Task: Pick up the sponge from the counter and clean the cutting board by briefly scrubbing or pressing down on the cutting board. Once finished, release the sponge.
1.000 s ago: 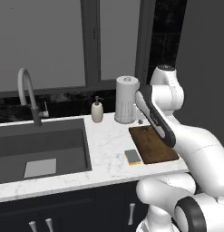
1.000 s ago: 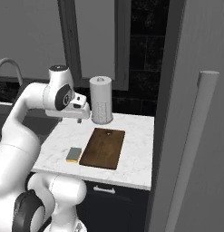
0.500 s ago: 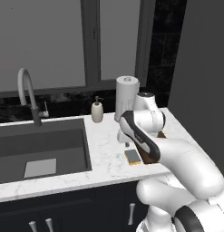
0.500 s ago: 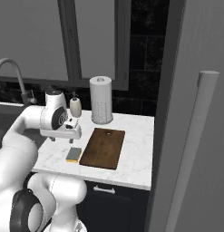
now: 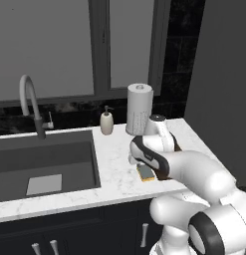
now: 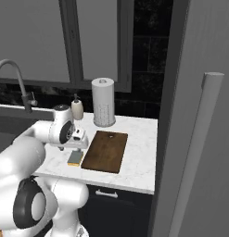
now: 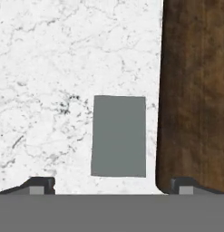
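White marble counter [image 7: 63, 68] with faint grey veins spreads across the left of your hand view. The gripper [image 7: 111, 183] points straight down at it, its two dark finger tips spread wide apart at the bottom corners with nothing between them. You see the sponge [image 7: 119, 136] at lower centre, a flat grey-green rectangle of scouring top, lying on the counter between the lines of the tips. Just beside it, a narrow strip of marble apart, the cutting board [image 7: 195, 95] runs down the right edge, dark brown wood with lengthwise grain and a rounded corner close to the right tip.

From the right base view, the sponge [image 6: 75, 158] shows its yellow body under the grey top, near the front edge at centre left, the hand directly above it. The board [image 6: 105, 150] lies flat beside it, a small hole near its far short edge.

Farther back, toward the upper middle, a tall white paper towel roll [image 6: 103, 102] stands upright, with a small cream soap bottle [image 6: 77, 109] to its left. In the left base view, the dark grey sink [image 5: 69, 149] fills the left, a flat pale square [image 5: 44, 184] inside, and a curved faucet [image 5: 31, 99] behind it.
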Available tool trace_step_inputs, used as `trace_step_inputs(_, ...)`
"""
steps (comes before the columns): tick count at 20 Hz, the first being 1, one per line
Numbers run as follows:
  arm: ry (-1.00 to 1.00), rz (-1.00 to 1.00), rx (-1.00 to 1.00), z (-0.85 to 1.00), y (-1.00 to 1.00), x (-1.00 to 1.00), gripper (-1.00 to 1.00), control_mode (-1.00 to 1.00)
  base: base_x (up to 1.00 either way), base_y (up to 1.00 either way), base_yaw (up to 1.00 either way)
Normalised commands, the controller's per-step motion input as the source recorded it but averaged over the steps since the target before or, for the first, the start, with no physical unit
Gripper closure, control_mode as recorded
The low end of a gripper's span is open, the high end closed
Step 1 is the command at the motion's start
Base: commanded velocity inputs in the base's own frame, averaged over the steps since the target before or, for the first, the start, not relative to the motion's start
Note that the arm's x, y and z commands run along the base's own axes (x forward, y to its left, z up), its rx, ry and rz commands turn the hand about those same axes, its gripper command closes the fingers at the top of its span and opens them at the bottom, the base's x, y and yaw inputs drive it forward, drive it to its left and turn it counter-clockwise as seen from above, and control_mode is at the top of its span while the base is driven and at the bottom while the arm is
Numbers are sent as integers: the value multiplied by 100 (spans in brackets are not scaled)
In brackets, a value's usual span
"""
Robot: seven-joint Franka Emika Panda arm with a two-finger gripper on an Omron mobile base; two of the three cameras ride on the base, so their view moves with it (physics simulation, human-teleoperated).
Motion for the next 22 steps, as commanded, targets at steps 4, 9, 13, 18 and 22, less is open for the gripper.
trace_step_inputs(4, 0, 0, -1, -37, 0, 27, -100, -100, 0, 0, 0)
trace_step_inputs(9, 0, 0, 0, -42, 0, 4, -100, -100, 0, 0, 0)
trace_step_inputs(13, 0, 0, 0, -25, 0, 0, -100, -100, 0, 0, 0)
trace_step_inputs(18, 2, 0, 0, -13, 0, 0, -100, -100, 0, 0, 0)
trace_step_inputs(22, 3, 0, 0, -11, 0, 0, -100, -100, 0, 0, 0)
